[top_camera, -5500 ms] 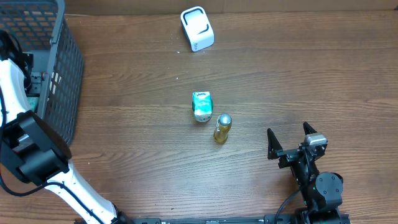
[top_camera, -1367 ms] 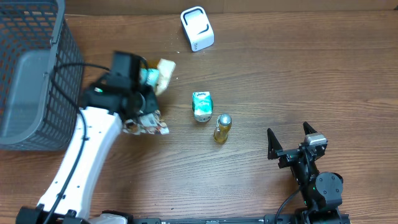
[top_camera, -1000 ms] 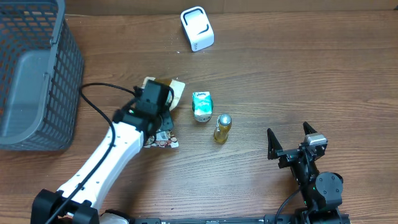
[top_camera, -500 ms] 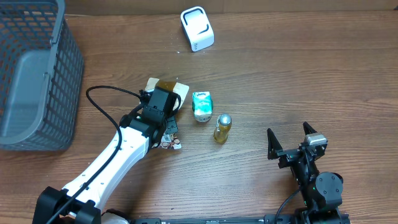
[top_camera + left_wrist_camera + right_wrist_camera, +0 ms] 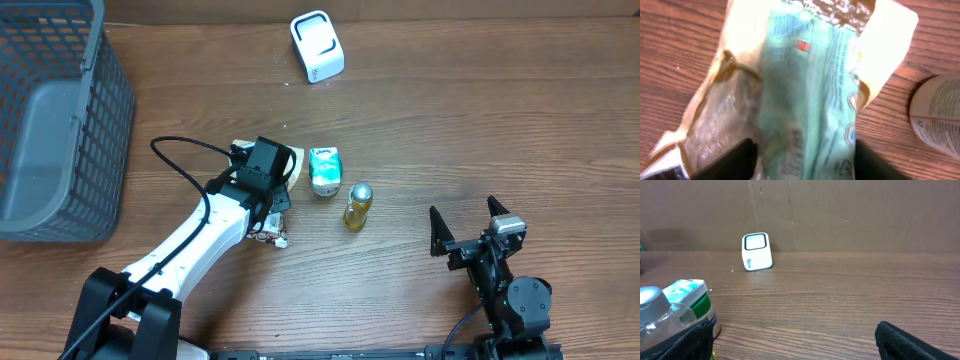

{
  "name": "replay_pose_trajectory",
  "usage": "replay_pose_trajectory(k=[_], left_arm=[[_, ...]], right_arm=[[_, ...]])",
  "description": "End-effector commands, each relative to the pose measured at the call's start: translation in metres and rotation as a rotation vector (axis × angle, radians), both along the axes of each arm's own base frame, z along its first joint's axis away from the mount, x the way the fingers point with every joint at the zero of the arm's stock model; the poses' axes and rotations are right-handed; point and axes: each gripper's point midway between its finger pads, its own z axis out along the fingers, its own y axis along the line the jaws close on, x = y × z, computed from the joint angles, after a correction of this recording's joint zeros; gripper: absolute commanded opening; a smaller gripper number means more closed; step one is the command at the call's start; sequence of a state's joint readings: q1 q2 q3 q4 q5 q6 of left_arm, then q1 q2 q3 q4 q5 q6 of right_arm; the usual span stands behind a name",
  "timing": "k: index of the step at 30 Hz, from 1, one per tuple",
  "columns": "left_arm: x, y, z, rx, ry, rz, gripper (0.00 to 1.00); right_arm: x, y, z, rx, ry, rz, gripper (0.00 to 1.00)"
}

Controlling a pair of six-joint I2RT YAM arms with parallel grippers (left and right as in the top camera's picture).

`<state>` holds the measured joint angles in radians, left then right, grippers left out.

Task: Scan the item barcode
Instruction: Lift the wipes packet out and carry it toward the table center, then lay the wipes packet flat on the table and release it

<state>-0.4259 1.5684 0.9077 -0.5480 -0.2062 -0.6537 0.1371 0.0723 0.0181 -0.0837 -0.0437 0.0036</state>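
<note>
Items as I see them from the console:

1. Basket (image 5: 108,110), grey mesh, back left of the worktop (image 5: 480,110). A smooth grey panel shows inside it; floor or liner, I cannot tell.

2. Left hand (image 5: 266,168), on the white arm reaching in from the near left. It sits low over the snack packet (image 5: 805,85). In the wrist view its dark fingers (image 5: 732,160) stand on either side of the packet's near end. I cannot tell whether they pinch the film or stand just clear of it.

3. Snack packet, the item for scanning. It lies mid-worktop, just left of the green-and-white container (image 5: 325,170) and well apart from the scanner (image 5: 317,46). It is crinkled glossy film in cream, brown and teal. A crumpled printed end (image 5: 268,237) shows beside the arm; I cannot tell whether it belongs to the same packet.

4. Green-and-white container, a short upright cylinder with a printed side.

5. Small bottle (image 5: 357,205) holding golden liquid, with a silver cap. It is just beside the container, towards me and to the right.

6. Scanner, a white rounded block with a dark-framed window, at the far edge.

7. Right hand (image 5: 462,206), near right, fingers spread wide, holding nothing and touching nothing.

8. Worktop, dark wood grain
</note>
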Motion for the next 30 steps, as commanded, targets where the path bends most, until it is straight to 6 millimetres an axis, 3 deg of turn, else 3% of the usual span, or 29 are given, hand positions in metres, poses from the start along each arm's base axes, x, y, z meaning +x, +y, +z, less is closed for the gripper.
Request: replay_pose_trajectory(k=[1, 8, 13, 16, 19, 25, 28, 30], left_arm=[[0.011, -0.006, 0.013, -0.012, -0.034, -0.007, 0.69], [0.028, -0.014, 0.043, -0.025, -0.075, -0.017, 0.79], [0.030, -0.008, 0.043, 0.013, -0.083, -0.009, 0.68], [0.032, -0.001, 0.039, 0.034, -0.078, 0.007, 0.54], [0.033, 0.002, 0.033, 0.030, -0.057, 0.017, 0.48], [0.027, 0.000, 0.013, 0.018, 0.024, -0.037, 0.26], [0.024, 0.001, 0.003, 0.041, 0.058, -0.063, 0.24], [0.021, 0.003, -0.002, 0.051, 0.080, -0.066, 0.28]], right_arm=[[0.001, -0.002, -0.005, -0.007, 0.008, -0.011, 1.00], [0.001, -0.002, -0.005, -0.007, 0.008, -0.011, 1.00], [0.001, -0.002, -0.005, -0.007, 0.008, -0.011, 1.00], [0.001, -0.002, -0.005, -0.007, 0.008, -0.011, 1.00], [0.001, -0.002, -0.005, -0.007, 0.008, -0.011, 1.00], [0.001, -0.002, -0.005, -0.007, 0.008, -0.011, 1.00], [0.001, -0.002, -0.005, -0.007, 0.008, -0.011, 1.00], [0.001, -0.002, -0.005, -0.007, 0.008, -0.011, 1.00]])
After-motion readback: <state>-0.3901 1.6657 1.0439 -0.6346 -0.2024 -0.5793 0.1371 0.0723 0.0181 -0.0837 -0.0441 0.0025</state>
